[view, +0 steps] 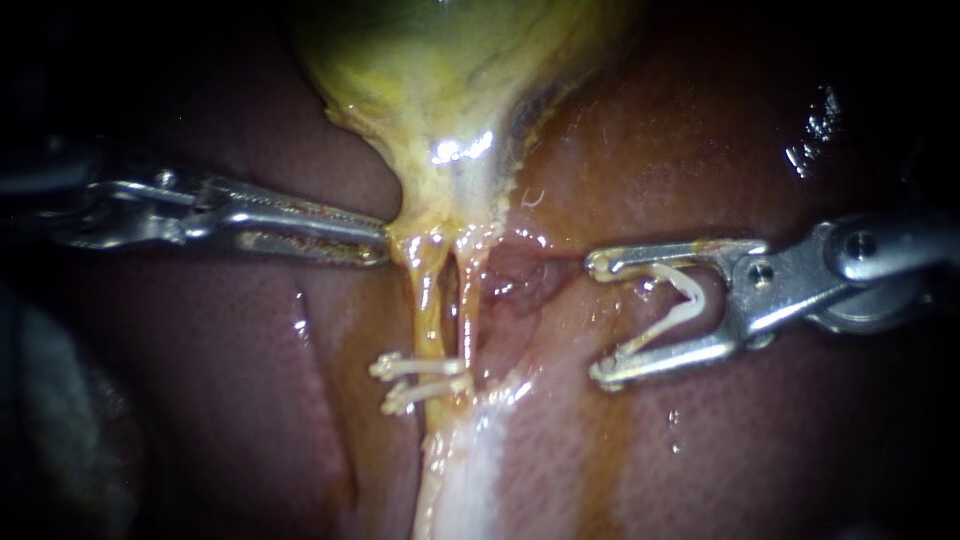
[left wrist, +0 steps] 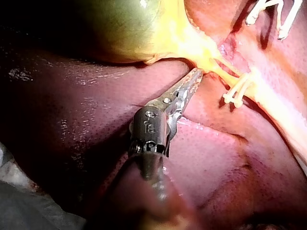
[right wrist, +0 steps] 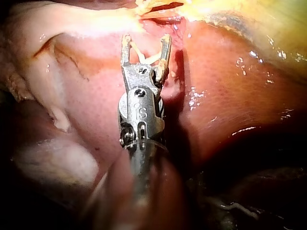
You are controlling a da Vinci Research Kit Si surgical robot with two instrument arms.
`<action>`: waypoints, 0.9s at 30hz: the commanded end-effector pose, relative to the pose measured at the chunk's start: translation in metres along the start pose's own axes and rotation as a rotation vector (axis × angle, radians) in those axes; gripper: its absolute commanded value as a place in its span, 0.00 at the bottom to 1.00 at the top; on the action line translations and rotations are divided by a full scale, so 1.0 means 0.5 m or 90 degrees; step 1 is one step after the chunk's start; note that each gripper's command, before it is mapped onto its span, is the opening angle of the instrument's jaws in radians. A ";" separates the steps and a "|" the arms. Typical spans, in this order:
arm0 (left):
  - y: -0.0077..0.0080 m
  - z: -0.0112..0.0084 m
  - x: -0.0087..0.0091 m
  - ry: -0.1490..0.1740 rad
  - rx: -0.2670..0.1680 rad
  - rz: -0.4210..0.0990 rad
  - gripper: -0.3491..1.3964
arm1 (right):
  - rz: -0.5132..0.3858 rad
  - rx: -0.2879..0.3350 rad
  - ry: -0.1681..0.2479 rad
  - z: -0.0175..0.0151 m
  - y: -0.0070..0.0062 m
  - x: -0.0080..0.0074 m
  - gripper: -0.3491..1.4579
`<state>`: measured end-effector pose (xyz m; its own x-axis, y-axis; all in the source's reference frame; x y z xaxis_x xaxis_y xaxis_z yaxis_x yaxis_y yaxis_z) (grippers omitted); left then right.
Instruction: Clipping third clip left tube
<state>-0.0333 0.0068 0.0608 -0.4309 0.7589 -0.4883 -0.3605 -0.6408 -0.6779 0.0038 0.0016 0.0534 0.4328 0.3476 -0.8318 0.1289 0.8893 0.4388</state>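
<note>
The yellow-green gallbladder (view: 440, 70) narrows to a neck over the glossy reddish-brown liver (view: 720, 140). A pale whitish strip (view: 465, 480) crosses the liver below.

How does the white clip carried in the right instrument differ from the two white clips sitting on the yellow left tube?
The white V-shaped clip in the right instrument is spread wide open; the two white clips are squeezed into thin bars. The loaded clip encloses nothing; the two clips cross the yellow left tube, close together. All are white and slender.
</note>
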 end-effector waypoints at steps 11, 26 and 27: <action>0.0011 -0.0144 0.0085 0.018 0.014 -0.004 0.00 | -0.003 0.000 0.000 0.0004 0.0003 0.0002 0.47; 0.0019 -0.0149 0.0086 0.022 0.019 -0.002 0.00 | 0.073 -0.004 0.012 0.0124 0.0016 0.0067 0.47; 0.0019 -0.0149 0.0086 0.022 0.020 -0.002 0.00 | 0.082 -0.004 0.014 0.0132 0.0018 0.0071 0.47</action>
<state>-0.0293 0.0103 0.0539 -0.4013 0.7645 -0.5045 -0.3874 -0.6408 -0.6628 0.0119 0.0017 0.0533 0.4238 0.4885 -0.7627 0.0541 0.8269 0.5597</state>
